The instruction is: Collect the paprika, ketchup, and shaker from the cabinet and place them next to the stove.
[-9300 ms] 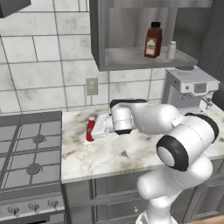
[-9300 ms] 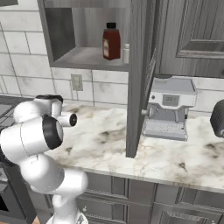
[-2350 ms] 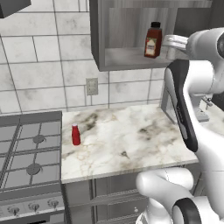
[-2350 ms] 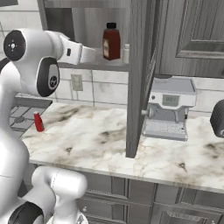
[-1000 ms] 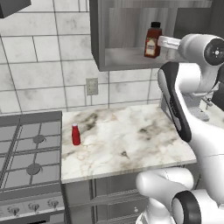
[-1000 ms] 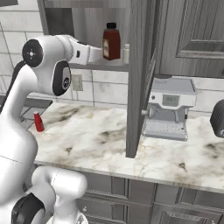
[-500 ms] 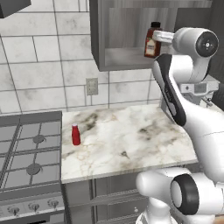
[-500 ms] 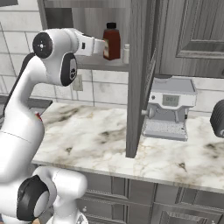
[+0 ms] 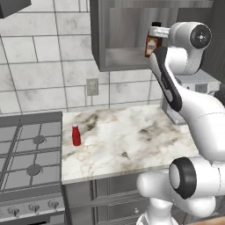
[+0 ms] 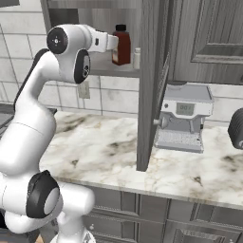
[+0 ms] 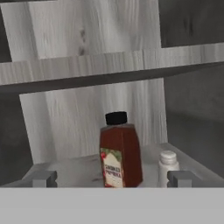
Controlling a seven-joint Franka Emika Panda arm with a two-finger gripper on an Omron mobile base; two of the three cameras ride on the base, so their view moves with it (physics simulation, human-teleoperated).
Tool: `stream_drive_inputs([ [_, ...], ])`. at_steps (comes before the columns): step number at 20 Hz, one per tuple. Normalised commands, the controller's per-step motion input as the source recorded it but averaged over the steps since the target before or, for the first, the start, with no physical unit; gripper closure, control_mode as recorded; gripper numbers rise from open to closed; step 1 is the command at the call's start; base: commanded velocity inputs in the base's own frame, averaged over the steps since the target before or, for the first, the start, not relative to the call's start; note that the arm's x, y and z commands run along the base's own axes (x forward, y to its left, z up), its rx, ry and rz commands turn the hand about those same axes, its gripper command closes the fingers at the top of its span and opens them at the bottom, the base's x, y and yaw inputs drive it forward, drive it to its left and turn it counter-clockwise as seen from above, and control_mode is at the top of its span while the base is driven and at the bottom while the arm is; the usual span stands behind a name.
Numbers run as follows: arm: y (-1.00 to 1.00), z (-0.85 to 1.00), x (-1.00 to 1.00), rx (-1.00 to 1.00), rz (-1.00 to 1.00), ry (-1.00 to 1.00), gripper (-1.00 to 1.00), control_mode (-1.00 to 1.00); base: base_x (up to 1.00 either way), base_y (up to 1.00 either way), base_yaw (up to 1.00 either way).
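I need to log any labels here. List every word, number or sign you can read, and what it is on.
No text can be read.
The paprika: pale label with a red picture and dark print, too blurred to read.
The ketchup: no label legible, too small.
The coffee machine: a small front display, no figures readable.
The stove knobs: no markings visible.

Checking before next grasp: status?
Gripper open, lined up on the paprika in the cabinet. Shaker close beside paprika. Ketchup on counter by stove.
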Motion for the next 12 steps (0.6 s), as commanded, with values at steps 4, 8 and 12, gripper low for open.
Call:
stream_drive_inputs([
  [4, 0.00, 0.00, 0.49, 0.00, 0.00, 0.00, -1.00, -1.00, 0.00, 0.00, 0.00],
  [8, 0.00, 0.00, 0.40, 0.00, -0.04, 0.00, -1.00, -1.00, 0.00, 0.00, 0.00],
  [12, 0.00, 0.00, 0.22, 0.00, -0.10, 0.00, -1.00, -1.00, 0.00, 0.00, 0.00],
])
